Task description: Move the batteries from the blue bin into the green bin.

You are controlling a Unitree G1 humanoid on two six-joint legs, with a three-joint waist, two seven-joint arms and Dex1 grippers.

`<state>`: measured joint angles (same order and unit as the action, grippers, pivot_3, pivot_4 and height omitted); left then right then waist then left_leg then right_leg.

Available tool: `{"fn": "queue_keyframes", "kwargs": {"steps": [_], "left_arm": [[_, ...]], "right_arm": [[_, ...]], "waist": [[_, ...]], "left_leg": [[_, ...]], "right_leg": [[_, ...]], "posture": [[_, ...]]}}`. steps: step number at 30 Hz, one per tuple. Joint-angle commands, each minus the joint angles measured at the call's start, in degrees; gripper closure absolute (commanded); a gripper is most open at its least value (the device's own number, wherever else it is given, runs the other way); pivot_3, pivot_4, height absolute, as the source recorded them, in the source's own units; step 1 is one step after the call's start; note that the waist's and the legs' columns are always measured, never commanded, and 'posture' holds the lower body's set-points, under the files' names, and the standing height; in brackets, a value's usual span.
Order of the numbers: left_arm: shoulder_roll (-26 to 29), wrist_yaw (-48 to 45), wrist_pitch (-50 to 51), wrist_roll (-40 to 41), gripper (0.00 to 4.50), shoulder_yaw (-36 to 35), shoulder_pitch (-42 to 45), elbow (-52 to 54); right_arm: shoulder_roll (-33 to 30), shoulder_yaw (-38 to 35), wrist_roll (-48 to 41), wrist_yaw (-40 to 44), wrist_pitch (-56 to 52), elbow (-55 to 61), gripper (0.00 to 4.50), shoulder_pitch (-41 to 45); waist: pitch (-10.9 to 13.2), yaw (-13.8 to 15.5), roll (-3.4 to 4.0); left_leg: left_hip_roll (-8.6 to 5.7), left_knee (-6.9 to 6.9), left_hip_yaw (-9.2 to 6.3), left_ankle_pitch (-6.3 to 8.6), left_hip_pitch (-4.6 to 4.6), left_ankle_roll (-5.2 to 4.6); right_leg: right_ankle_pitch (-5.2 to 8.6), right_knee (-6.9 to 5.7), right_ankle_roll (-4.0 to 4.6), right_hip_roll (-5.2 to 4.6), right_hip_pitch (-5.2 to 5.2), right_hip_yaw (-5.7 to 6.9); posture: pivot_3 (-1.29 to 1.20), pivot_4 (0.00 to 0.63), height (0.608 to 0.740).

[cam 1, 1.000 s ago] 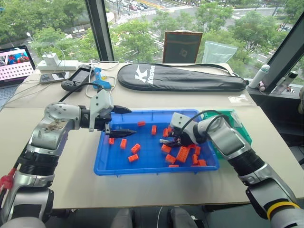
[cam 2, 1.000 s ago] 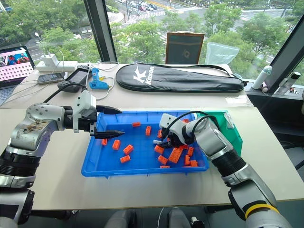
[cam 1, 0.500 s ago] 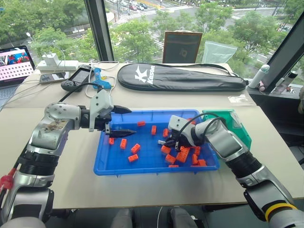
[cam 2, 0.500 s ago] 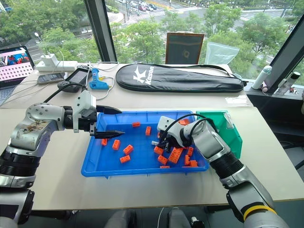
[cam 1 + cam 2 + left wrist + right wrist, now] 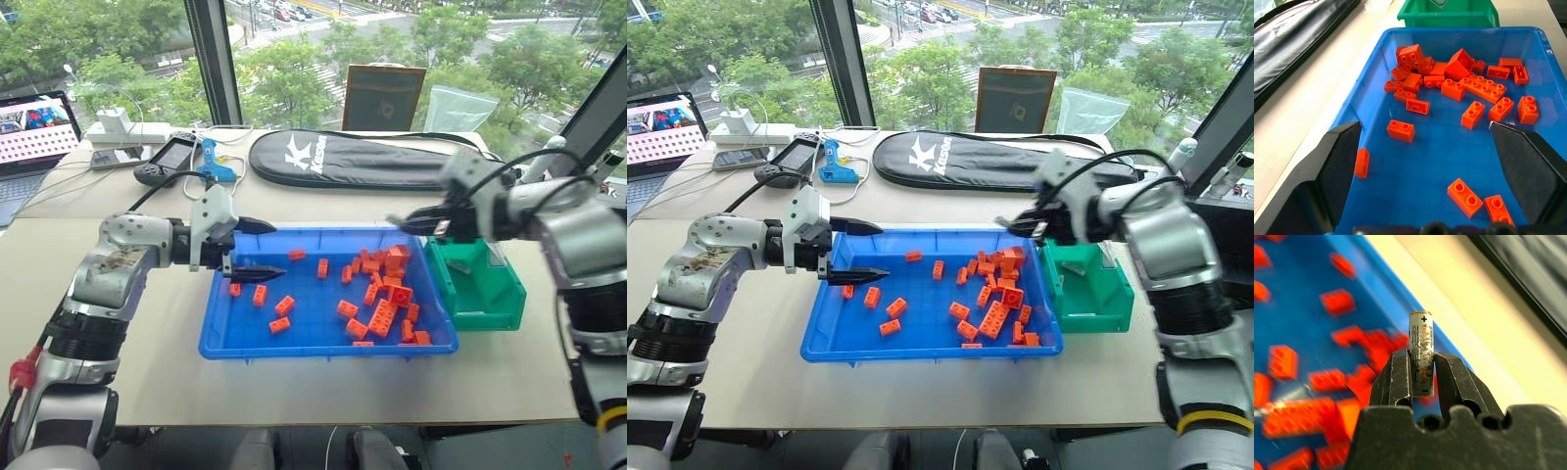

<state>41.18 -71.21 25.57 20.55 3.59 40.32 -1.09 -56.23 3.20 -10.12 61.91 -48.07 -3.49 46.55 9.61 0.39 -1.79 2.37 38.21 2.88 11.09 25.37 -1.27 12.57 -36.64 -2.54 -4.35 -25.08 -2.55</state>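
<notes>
A battery [image 5: 1421,352] is pinched upright in the right gripper [image 5: 1420,377], held above the blue bin's [image 5: 220,345] far right corner – carry step, basically. Next, it needs to be swung over the green bin [image 5: 490,304] and let go. The left gripper [image 5: 257,253] is spread wide over the bricks [image 5: 382,313] – nothing held.

L tool [image 5: 247,252] open over blue bin [image 5: 235,338], bricks [image 5: 382,294] inside.

The two head views look forward and down from 6 o'clock, sharing the blue bin [image 5: 323,338] and green bin [image 5: 480,289]. Each wrist view looks closely along its own fingers at that bin's orange bricks [image 5: 1476,88].
</notes>
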Motion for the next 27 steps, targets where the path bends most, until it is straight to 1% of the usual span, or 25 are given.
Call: {"fn": "queue_keyframes", "kwargs": {"steps": [1,4,6,7,10,14,16,18,20,23,27], "left_arm": [[-1.1,1.0,1.6,1.6,0.00,-0.7,2.3,0.1],[-2.1,2.3,3.1,1.5,0.00,-0.9,3.6,-0.9],[-2.8,3.4,4.8,1.4,0.00,-0.8,4.7,-1.6],[-3.1,3.7,5.0,1.4,0.00,-0.9,5.1,-1.8],[-3.6,5.0,5.0,1.1,0.00,-1.1,5.6,-1.8],[-4.1,6.3,5.7,2.1,0.00,-2.1,5.6,-1.0],[-4.4,7.4,5.4,2.4,0.00,-2.8,5.6,-0.6],[-4.8,8.7,4.3,2.3,0.00,-3.6,5.5,-0.7],[-4.4,9.8,2.3,1.1,0.00,-4.1,5.0,-1.1],[-3.2,11.5,1.6,1.1,0.00,-6.3,3.5,-1.3],[-1.4,14.0,1.4,1.5,0.00,-10.4,0.7,-2.7]], "right_arm": [[-4.7,-5.1,-1.0,0.2,0.3,0.9,4.11,-4.8],[-5.1,-6.3,-0.7,-1.8,0.9,1.2,4.11,-9.8],[-4.2,-6.8,-1.6,-2.3,0.7,2.8,3.10,-12.9],[-2.9,-7.5,-2.5,-2.9,0.3,3.2,2.95,-13.4],[-1.0,-8.3,-3.2,-5.2,0.6,3.7,1.94,-14.5],[-1.7,-9.7,-4.3,-5.9,-0.1,4.8,0.53,-14.6],[-2.5,-11.5,-4.6,-6.5,0.9,4.6,0.03,-14.3],[-2.5,-15.0,-5.4,-7.6,3.3,3.7,0.03,-14.1],[-2.0,-20.0,-6.3,-7.6,9.0,3.5,0.03,-16.4],[1.3,-28.0,-8.1,-10.7,14.0,2.9,0.03,-19.1],[5.2,-35.5,-10.4,-14.5,17.1,0.8,0.03,-22.2]], "waist": [[0.0,-0.1,0.00],[0.0,-0.9,0.00],[0.0,-1.2,0.00],[0.0,-1.4,0.00],[0.0,-1.7,0.01],[0.0,-1.3,0.01],[0.0,-1.2,0.01],[0.0,-0.9,0.01],[0.0,-0.8,0.01],[0.0,-0.8,0.01],[0.0,-1.0,0.01]], "left_leg": [[0.01,0.00,0.00,0.00,0.00,-0.01],[0.05,0.00,0.00,0.00,-0.03,-0.01],[0.05,0.01,-0.01,-0.01,-0.06,-0.01],[0.05,0.01,-0.02,-0.01,-0.08,-0.01],[0.05,0.01,-0.02,-0.01,-0.10,-0.01],[0.03,0.01,-0.03,-0.01,-0.09,-0.01],[0.01,0.01,-0.02,-0.01,-0.09,0.00],[-0.02,0.01,-0.02,-0.01,-0.08,0.00],[-0.05,0.01,-0.02,-0.01,-0.07,0.00],[-0.05,0.00,-0.05,0.00,-0.07,-0.01],[-0.04,0.00,-0.05,-0.01,-0.10,-0.01]], "right_leg": [[0.00,0.01,0.00,0.01,0.00,0.00],[0.00,-0.05,0.00,0.07,0.00,-0.05],[0.00,-0.12,0.00,0.08,-0.01,-0.06],[0.00,-0.14,0.00,0.08,0.00,-0.06],[0.00,-0.15,0.00,0.11,0.00,-0.13],[0.00,-0.13,0.00,0.09,-0.01,-0.12],[0.00,-0.10,-0.01,0.05,0.00,-0.13],[0.00,-0.09,-0.01,0.03,0.02,-0.12],[0.00,-0.08,-0.02,0.00,0.02,-0.12],[0.01,-0.02,-0.02,0.00,0.07,-0.09],[0.00,-0.05,-0.02,0.01,0.09,-0.09]], "posture": [[0.00,0.150,0.740],[0.00,0.150,0.740],[0.00,0.150,0.740],[0.00,0.150,0.740],[0.00,0.150,0.740],[0.00,0.150,0.740],[0.00,0.150,0.740],[0.00,0.150,0.740],[0.00,0.150,0.740],[0.00,0.150,0.740],[0.00,0.150,0.740]]}}
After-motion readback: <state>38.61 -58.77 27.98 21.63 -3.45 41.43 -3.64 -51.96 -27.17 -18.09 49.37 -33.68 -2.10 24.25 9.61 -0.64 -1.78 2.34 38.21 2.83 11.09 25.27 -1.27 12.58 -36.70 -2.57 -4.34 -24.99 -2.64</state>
